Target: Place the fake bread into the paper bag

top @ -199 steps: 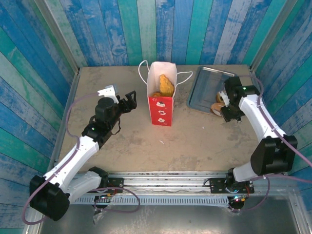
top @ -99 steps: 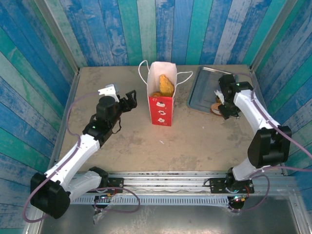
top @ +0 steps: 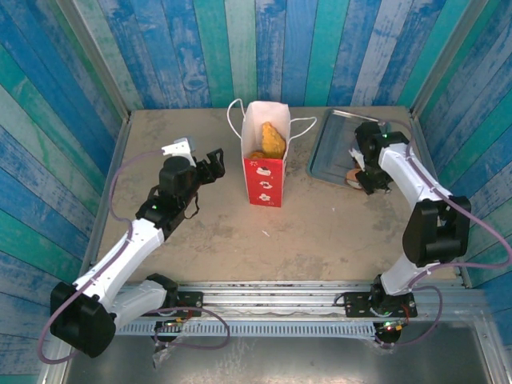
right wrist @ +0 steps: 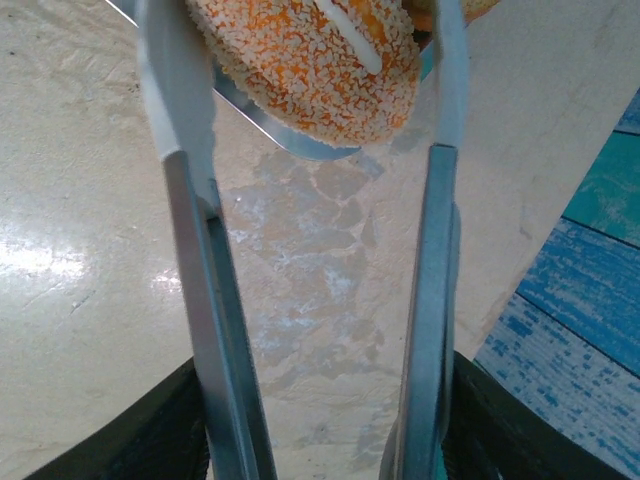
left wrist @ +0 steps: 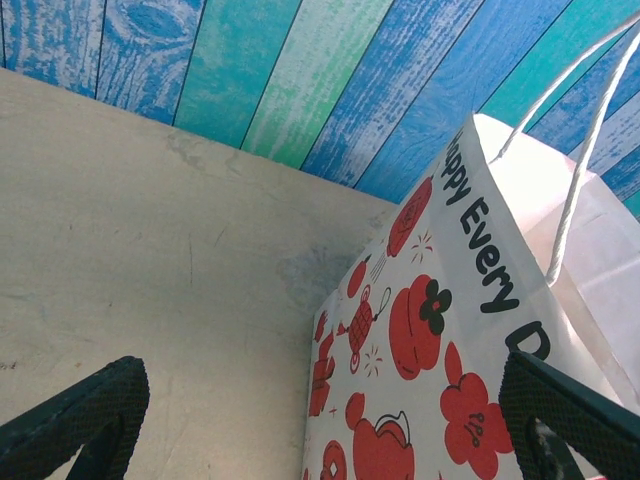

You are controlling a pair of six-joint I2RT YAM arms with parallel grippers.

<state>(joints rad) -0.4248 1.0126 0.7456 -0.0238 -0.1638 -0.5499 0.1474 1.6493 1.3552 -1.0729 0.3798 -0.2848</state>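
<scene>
From where I stand the job looks partly done. The paper bag [top: 265,164] stands upright on the tabletop [top: 240,232], at the middle toward the far edge, and some of the fake bread [top: 272,141] already sits in it: a golden piece pokes above the rim with darker ones beside it. At least one piece is left, a crumbed bun [right wrist: 310,60] at the near edge of the tray [top: 328,144] in the far right corner. The right claw [right wrist: 325,430] is clamped on the thin metal tongs [right wrist: 200,260], whose two arms flank the bun on either side; I cannot tell whether they are pinching it yet. I'd say that bun has yet to be lifted and carried across to the bag. The left claw [top: 211,163] hovers wide open and empty just left of the bag, not touching it. Compared with a second ago, the right arm has swung inward, its wrist now further over the tray and its elbow drawn closer in. The bag, its contents and the left arm have hardly shifted.
</scene>
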